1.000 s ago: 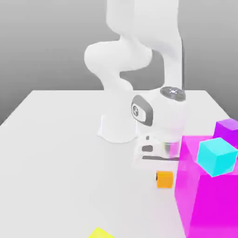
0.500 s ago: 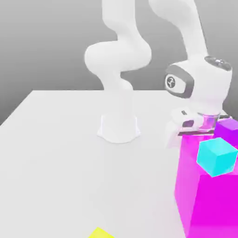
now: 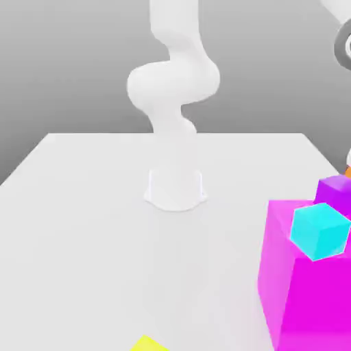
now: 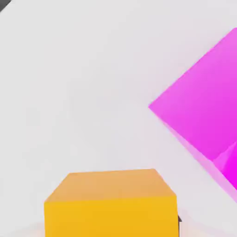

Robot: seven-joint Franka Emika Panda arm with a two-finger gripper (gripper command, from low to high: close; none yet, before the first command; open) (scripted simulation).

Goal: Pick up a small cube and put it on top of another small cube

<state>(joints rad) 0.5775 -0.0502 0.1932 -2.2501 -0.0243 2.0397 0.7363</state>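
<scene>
So the arm's hand [image 3: 344, 46] runs off at the exterior view's right edge, and the orange cube [image 3: 348, 172] is just a sliver there. Purple cube [image 3: 335, 192] and magenta block [image 3: 305, 301] get chopped too, and the cyan cube [image 3: 320, 232] hides a bit of both. The yellow cube [image 3: 149, 344] is mostly cut off at the bottom, honestly.

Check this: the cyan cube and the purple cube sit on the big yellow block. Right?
Not quite: the exterior view shows that the big block is magenta. The cyan cube and the purple cube do sit on it.
</scene>
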